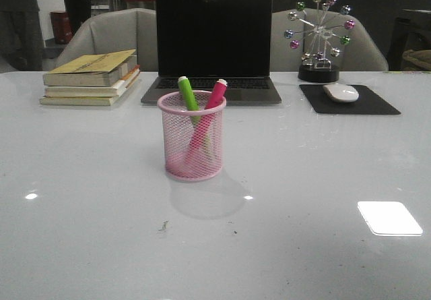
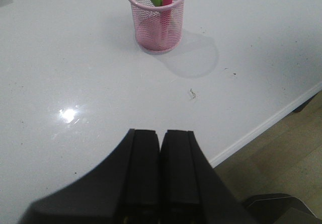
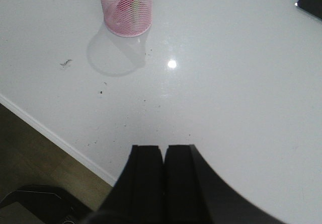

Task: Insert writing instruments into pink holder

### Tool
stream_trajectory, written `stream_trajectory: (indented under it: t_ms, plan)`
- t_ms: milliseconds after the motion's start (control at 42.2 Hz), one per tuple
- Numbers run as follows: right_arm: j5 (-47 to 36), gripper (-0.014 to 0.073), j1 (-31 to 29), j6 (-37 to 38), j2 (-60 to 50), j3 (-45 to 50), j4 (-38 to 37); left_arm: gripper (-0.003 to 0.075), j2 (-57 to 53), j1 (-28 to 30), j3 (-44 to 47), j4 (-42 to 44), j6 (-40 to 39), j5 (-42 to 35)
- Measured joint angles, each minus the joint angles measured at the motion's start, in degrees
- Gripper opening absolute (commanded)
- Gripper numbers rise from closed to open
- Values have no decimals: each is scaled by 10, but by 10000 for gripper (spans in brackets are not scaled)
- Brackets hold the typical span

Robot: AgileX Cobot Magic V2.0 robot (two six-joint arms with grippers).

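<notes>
The pink holder (image 1: 193, 138) stands upright mid-table in front of the laptop. Inside it lean a green writing instrument (image 1: 188, 94) and a magenta-pink one (image 1: 215, 96), their capped ends sticking out above the rim. The left wrist view shows the pink holder (image 2: 158, 20) with both markers, well away from my left gripper (image 2: 161, 133), whose fingers are shut with nothing between them. My right gripper (image 3: 164, 147) is also shut and empty, hovering near the table's front edge, far from the holder (image 3: 126, 10). Neither gripper appears in the front view.
A laptop (image 1: 213, 47) stands open behind the holder. A stack of books (image 1: 93, 77) lies at the back left. A mouse (image 1: 341, 92) on a black pad (image 1: 349, 100) and a ball ornament (image 1: 318, 37) are at the back right. The table's front edge (image 3: 55, 139) is close.
</notes>
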Motion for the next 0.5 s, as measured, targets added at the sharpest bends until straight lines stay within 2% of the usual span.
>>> stream_trajectory:
  t_ms: [308, 402, 497]
  plan:
    - [0, 58, 0, 0, 0, 0, 1, 92, -14, 0, 11, -1, 0, -15]
    - [0, 58, 0, 0, 0, 0, 1, 92, -52, 31, 41, -3, 0, -51]
    - [0, 58, 0, 0, 0, 0, 1, 92, -107, 91, 87, 3, 0, -124]
